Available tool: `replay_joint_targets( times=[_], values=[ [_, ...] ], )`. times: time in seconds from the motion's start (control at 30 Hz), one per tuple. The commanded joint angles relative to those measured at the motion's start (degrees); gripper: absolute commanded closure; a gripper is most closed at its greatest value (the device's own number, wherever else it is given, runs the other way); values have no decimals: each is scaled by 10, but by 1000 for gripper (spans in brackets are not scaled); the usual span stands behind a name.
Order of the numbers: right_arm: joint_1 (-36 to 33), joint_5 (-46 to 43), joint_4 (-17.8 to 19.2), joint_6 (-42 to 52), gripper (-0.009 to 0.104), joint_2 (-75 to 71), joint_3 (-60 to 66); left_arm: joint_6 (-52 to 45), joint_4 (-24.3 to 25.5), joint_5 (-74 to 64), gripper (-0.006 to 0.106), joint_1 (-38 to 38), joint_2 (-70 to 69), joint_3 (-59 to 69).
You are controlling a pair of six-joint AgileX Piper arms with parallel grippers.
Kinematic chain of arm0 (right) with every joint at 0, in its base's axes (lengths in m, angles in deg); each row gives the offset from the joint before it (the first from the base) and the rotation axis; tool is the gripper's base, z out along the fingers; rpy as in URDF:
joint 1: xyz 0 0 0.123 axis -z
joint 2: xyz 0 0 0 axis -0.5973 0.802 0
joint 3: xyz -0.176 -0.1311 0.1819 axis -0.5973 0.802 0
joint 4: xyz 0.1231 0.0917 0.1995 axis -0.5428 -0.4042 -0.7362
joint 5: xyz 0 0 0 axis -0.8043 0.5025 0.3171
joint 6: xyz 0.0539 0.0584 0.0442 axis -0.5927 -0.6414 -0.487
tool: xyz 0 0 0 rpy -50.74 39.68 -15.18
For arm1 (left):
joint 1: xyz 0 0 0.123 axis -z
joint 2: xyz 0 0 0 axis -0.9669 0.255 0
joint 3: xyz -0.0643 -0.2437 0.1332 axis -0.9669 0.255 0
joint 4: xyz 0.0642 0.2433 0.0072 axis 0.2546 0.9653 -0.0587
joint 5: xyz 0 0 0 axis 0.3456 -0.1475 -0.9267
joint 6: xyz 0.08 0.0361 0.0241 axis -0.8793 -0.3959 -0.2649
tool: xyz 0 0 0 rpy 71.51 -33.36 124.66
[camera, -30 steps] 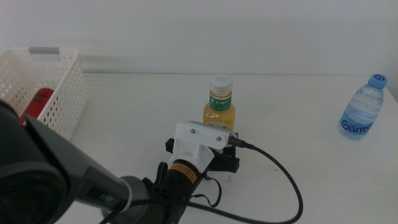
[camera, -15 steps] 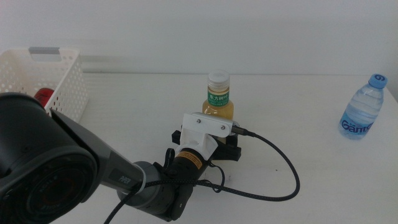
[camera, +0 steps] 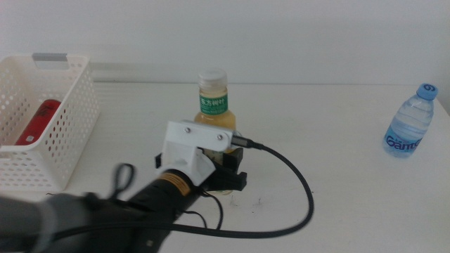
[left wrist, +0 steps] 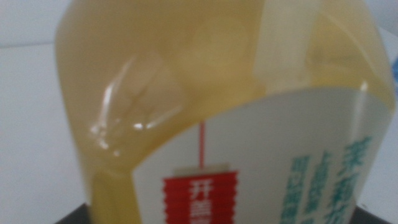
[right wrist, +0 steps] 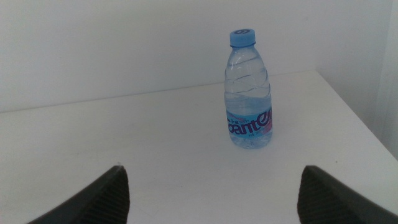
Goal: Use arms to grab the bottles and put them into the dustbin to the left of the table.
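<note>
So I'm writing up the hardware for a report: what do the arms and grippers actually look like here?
The left arm is black with an amber band near the wrist and a white, screw-fastened casing atop its blocky black left gripper. A black cable loops from the gripper across the table. Of the right gripper, only two dark, rounded jaw tips show.

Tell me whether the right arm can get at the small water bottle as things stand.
Probably yes. The right end effector is open and faces the blue-capped water bottle, which stands upright and alone on bare white table, with nothing between them. The left end effector is busy at the yellow-drink bottle.
</note>
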Motion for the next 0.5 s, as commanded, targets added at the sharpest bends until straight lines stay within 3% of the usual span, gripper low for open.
replay_joint_targets(
  times=[0.0,0.1,0.27,0.47],
  values=[
    [3,-5,2,4,18,-3,2,-27,-21,-44,102,3,-70,8],
    [3,-5,2,4,18,-3,2,-79,-42,-154,102,-8,-136,7],
    [3,-5,2,4,18,-3,2,-79,-42,-358,102,-64,-203,-23],
    [3,-5,2,4,18,-3,2,-81,19,-634,102,-160,-204,-121]
  ],
)
